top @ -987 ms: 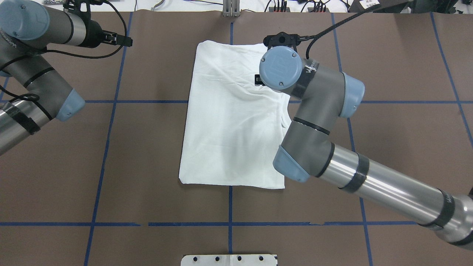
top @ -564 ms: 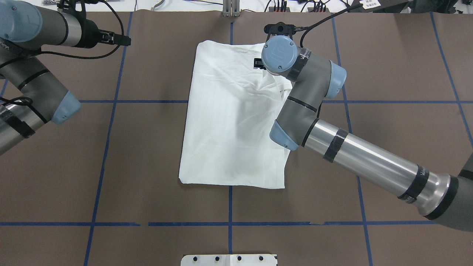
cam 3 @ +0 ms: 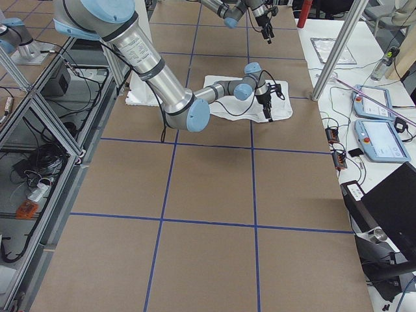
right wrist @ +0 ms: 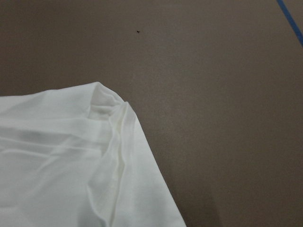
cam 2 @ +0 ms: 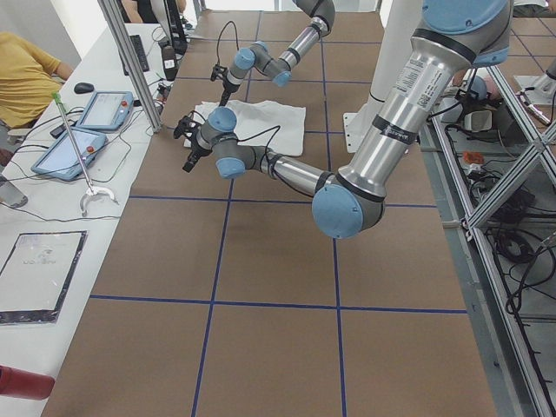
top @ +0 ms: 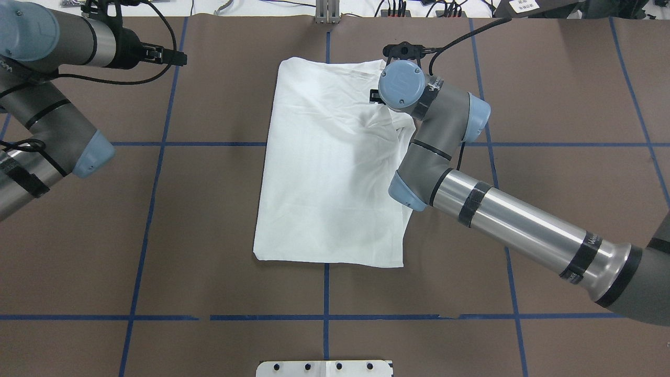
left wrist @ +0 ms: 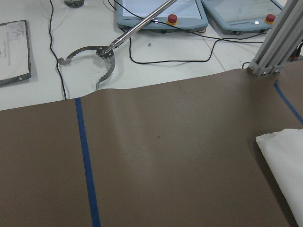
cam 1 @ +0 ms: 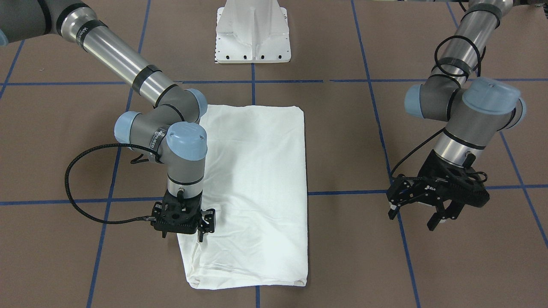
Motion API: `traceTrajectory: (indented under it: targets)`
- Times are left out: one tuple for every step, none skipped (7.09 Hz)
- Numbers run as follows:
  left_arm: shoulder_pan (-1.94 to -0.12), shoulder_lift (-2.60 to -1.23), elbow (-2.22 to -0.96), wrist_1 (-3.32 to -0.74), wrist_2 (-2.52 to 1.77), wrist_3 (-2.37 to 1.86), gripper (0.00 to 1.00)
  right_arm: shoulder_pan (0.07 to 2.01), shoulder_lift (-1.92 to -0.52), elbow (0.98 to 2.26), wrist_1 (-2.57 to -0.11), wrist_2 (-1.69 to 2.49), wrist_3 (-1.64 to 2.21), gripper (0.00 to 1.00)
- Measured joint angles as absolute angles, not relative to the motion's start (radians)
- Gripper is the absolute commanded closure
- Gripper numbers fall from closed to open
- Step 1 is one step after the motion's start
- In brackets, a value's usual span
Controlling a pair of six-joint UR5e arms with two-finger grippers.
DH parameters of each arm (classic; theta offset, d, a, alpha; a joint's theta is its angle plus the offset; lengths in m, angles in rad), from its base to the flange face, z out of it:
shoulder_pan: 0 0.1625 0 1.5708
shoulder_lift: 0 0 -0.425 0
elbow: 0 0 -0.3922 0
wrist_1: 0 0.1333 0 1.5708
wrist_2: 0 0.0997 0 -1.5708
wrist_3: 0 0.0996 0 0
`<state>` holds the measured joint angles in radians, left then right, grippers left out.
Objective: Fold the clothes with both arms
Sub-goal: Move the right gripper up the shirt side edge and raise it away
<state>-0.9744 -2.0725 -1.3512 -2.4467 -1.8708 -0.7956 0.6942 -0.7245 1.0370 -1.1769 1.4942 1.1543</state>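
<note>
At centre counter (cam 1: 364, 265): white shirt (cam 1: 257, 179) lies flat, folded into a long rectangle, astride the middle blue tape line (top: 325, 293). No print is visible on the upward face. Fabric is smooth over most of its area. It is rumpled and slightly lifted along the robot's right edge, toward the far end.

Right arm (top: 502, 225) reaches across that edge, wrist pointing down at a slant. Right end effector (cam 1: 183, 233) sits at the shirt's far right corner. Its fingers appear parted, one tip on the cloth and the other just off it over bare counter. The front view shows that no fabric is caught. Right wrist view shows a bunched corner of the shirt on the brown surface.

Left arm (top: 52, 125) is folded back at the robot's far left, well apart from the shirt. Left end effector (cam 1: 413, 218) hangs above the counter with fingers spread wide, holding nothing. Left wrist view catches only one shirt corner at its right edge.
</note>
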Motion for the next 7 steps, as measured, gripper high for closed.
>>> traceTrajectory:
  targets:
    - [-0.972,-2.072,-1.351,-2.447,-1.871,-0.796,0.00,0.704,-0.729,1.029,-1.183,1.493,1.123,0.00]
    - [-0.971,-2.071,-1.351,-2.447,-1.871,-0.796,0.00,0.724,-0.737,1.028,-1.197,1.494,1.069,0.00]
    - [-0.968,-2.071,-1.350,-2.447,-1.872,-0.796,0.00,0.746,-0.745,1.031,-1.218,1.496,1.013,0.00]
    - [-0.965,-2.071,-1.349,-2.447,-1.874,-0.798,0.00,0.766,-0.749,1.043,-1.236,1.506,0.968,0.00]
    - [-0.964,-2.072,-1.352,-2.444,-1.878,-0.801,0.00,0.783,-0.751,1.074,-1.245,1.539,0.949,0.00]
    - [-0.964,-2.072,-1.367,-2.430,-1.902,-0.809,0.00,0.794,-0.767,1.136,-1.244,1.594,0.949,0.00]
    - [-0.960,-2.073,-1.399,-2.398,-1.934,-0.834,0.00,0.800,-0.820,1.243,-1.239,1.649,0.965,0.00]
